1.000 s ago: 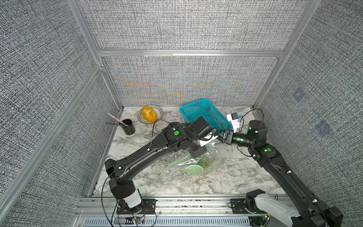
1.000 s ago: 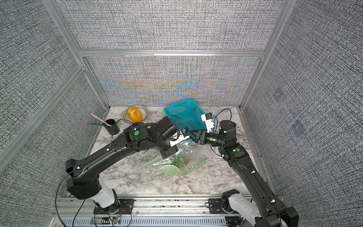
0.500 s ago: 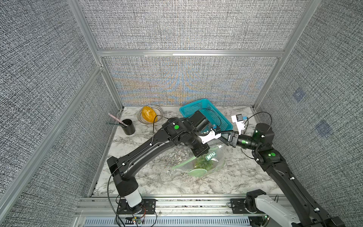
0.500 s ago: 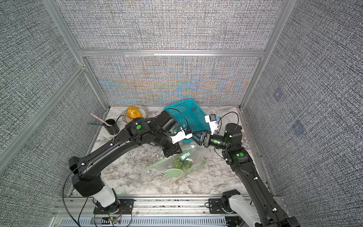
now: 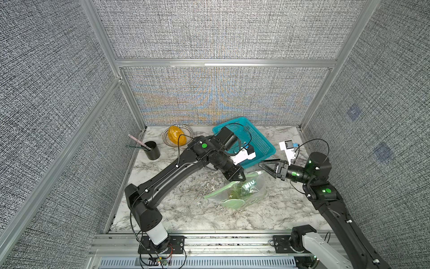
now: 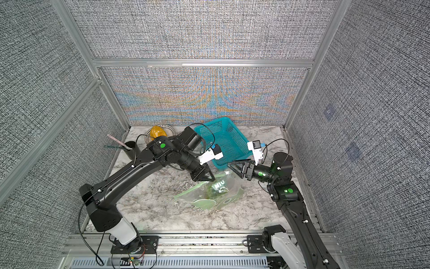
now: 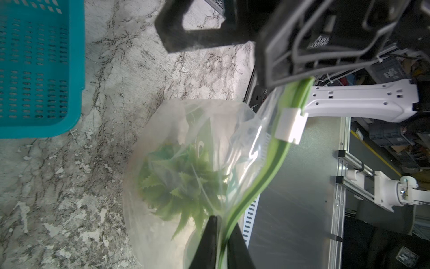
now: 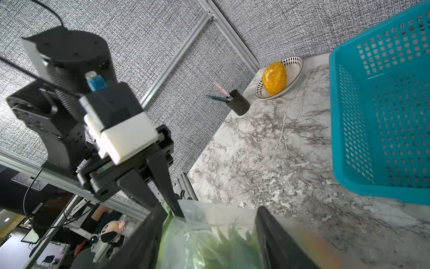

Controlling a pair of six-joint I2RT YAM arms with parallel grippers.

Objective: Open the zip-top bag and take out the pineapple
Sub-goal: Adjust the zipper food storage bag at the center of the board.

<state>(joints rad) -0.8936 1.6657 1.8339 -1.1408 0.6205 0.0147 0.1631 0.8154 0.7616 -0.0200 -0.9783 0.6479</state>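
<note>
Left wrist view: I find the left gripper (image 7: 222,224), lower centre, pinching the zip-top bag (image 7: 232,125), presumably steadying it for the spread right gripper (image 7: 214,54), upper frame; pineapple (image 7: 183,186) inside, centre.

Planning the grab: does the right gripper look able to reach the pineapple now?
Probably not yet. The pineapple lies inside the bag, whose zip strip looks shut; the left gripper pinches that strip, and the open right gripper only straddles it.

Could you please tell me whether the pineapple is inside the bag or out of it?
Inside: the pineapple shows its green leaves through the clear bag in the left wrist view.
</note>
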